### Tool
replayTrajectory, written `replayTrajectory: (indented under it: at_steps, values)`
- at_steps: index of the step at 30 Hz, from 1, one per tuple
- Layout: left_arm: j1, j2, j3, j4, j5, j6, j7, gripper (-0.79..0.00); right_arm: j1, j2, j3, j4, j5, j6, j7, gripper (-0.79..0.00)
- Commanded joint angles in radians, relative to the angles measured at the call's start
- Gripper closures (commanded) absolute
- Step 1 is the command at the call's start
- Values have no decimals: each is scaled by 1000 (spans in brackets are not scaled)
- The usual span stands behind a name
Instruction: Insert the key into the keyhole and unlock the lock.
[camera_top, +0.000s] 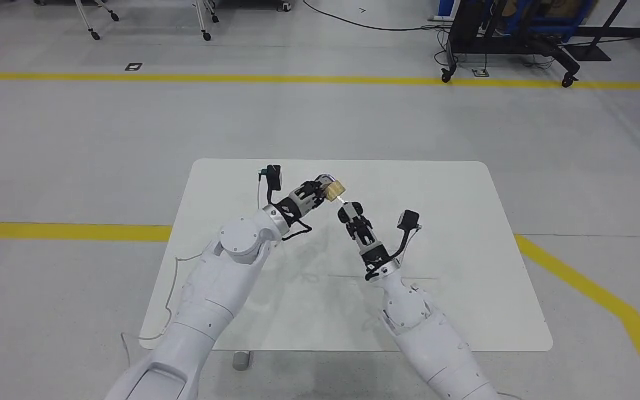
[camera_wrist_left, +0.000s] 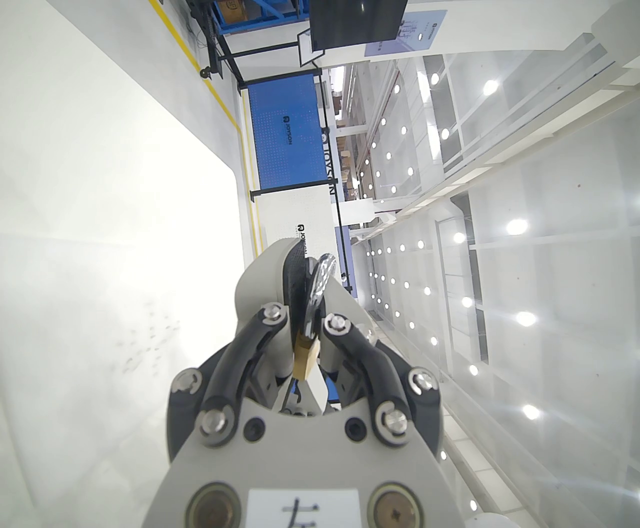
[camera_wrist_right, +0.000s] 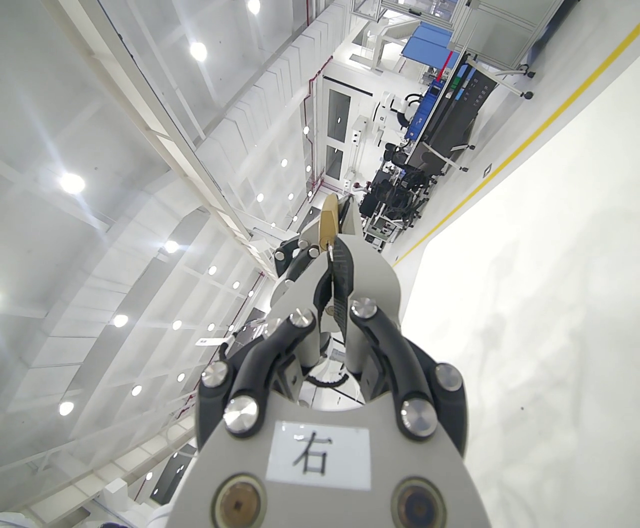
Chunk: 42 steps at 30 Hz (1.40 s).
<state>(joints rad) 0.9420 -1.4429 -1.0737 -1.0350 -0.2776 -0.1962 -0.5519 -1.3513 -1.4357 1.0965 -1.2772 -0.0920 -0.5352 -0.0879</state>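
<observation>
Right gripper (camera_wrist_right: 331, 260) has its fingers pressed together on a small silver key (camera_wrist_right: 330, 253), and a short length of the blade pokes out past the fingertips. That blade meets the end face of a brass padlock (camera_wrist_right: 327, 220), seen edge-on straight ahead of the fingertips. I cannot tell how far the key sits in the keyhole (the contact spot is tiny and partly behind the fingers). In the top view the same gripper (camera_top: 347, 212) points away from the robot and slightly toward the other arm. The key (camera_top: 342, 203) shows as a pale sliver bridging it to the padlock (camera_top: 335, 187).

Left gripper (camera_top: 320, 189) comes in from the opposite side and clamps the padlock. Lock and key are both held in the air over the far middle part of the white table (camera_top: 450, 300). In its own wrist view the left gripper (camera_wrist_left: 311, 287) is closed tight. The shiny silver shackle (camera_wrist_left: 322, 272) is pinched between the finger pads (camera_wrist_left: 295, 272), and the brass body (camera_wrist_left: 306, 357) shows between the fingers on the palm side. The two grippers stand tip to tip, very near each other, with only padlock and key between them.

A yellow floor line (camera_top: 300, 78) runs across the grey floor beyond the table's far edge.
</observation>
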Motion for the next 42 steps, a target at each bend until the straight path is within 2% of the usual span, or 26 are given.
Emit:
replayTrajectory:
  at_steps: [1, 15, 16, 17, 18, 32, 35, 38, 40, 42]
  values:
    - [1, 0, 0, -1, 1, -1, 0, 0, 0, -1, -1, -1, -1, 1, 0, 0]
    - [3, 0, 6, -12, 31, -8, -2, 0, 2, -6, 5, -25, -5, 19, 11, 0]
    - [4, 0, 4, -13, 30, -10, -3, 0, 1, -6, 7, -26, 4, 18, 15, -105]
    - [4, 1, 3, -13, 30, -10, -4, 0, 1, -6, 10, -26, 11, 17, 20, -468]
    - [4, 1, 0, -14, 28, -11, -3, 0, 0, -6, 12, -26, 16, 19, 26, -785]
    - [13, 8, -35, -26, -19, -11, -36, 0, -5, -5, 12, -31, 40, 26, 55, -785]
    - [11, 7, -32, -24, -25, -14, -49, 0, -28, 8, 47, -70, 243, 21, 274, -785]
    - [9, 7, -31, -21, -17, -21, -46, 0, -43, 29, 103, -96, 395, 87, 506, -785]
    - [7, 7, -29, -20, -12, -25, -48, 0, -44, 40, 132, -104, 472, 151, 639, -736]
    - [6, 7, -27, -21, -3, -29, -52, 0, -44, 49, 159, -106, 523, 193, 717, -619]
